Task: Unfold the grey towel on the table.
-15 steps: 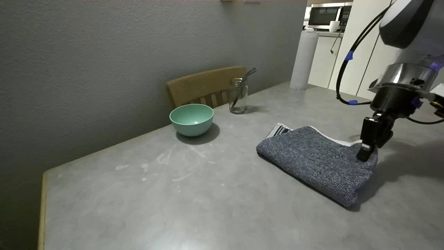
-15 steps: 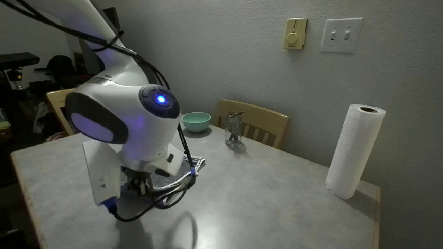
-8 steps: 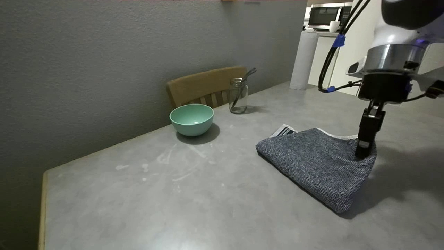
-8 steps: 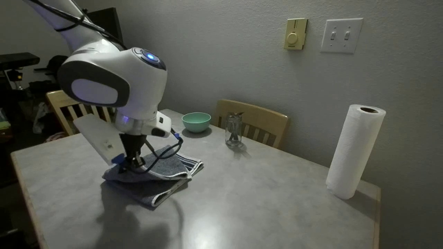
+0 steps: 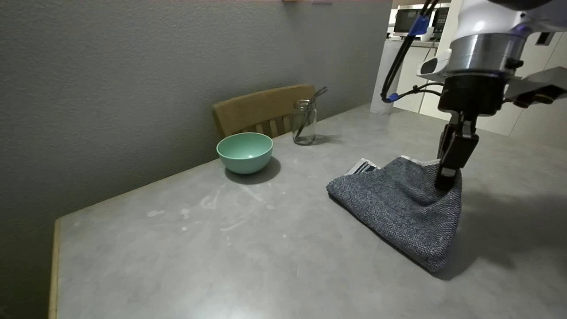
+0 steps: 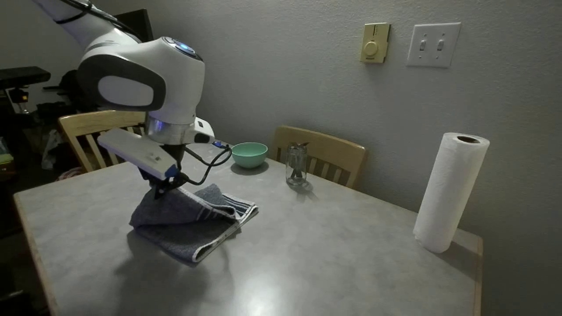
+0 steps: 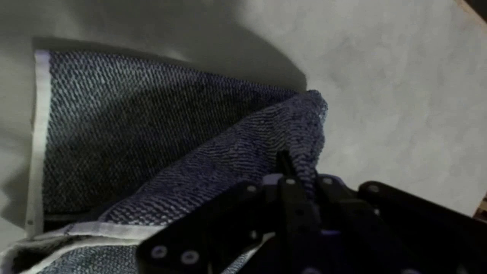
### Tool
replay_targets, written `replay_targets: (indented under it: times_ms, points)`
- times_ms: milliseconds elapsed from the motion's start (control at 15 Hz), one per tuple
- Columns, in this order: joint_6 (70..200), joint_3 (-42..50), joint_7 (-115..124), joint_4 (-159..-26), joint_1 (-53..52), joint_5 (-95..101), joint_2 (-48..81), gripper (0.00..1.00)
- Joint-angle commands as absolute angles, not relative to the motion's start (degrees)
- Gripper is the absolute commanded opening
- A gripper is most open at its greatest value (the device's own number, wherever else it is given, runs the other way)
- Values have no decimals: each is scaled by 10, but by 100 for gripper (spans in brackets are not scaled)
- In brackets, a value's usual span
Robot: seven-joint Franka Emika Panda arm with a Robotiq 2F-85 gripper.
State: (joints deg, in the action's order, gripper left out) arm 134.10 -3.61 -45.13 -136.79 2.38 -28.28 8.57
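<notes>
The grey towel [image 5: 394, 204] lies folded on the light grey table [image 5: 177, 266], its white edging and striped band showing. My gripper [image 5: 445, 175] pinches the upper layer near one end and holds it raised. In an exterior view that layer slopes up from the towel [image 6: 189, 237] to the gripper [image 6: 161, 191], while the lower layer rests flat. A fold of cloth [image 7: 308, 152] runs between the fingers in the wrist view; the tip of one finger [image 7: 283, 160] shows and the other is mostly behind the cloth.
A teal bowl [image 5: 245, 153] and a glass jar [image 5: 304, 124] with metal straws or utensils stand near the wall-side edge, by a wooden chair [image 6: 325, 151]. A paper towel roll [image 6: 452, 193] stands at a table corner. Another chair [image 6: 103, 127] is behind the arm.
Holding the towel, my gripper has risen and moved across it, leftward in the exterior view with the kitchen behind. The top layer has lifted, baring more of the lower layer.
</notes>
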Motion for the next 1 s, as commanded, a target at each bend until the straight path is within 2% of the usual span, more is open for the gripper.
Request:
replay_targets:
  times_ms: [0, 400, 933]
  points:
    - [1272, -56, -549, -1338, 30, -329, 84, 1]
    - [1126, -67, -629, -1277, 9, -327, 110, 1]
    - [941, -71, -704, -1172, 3, -237, 224, 1]
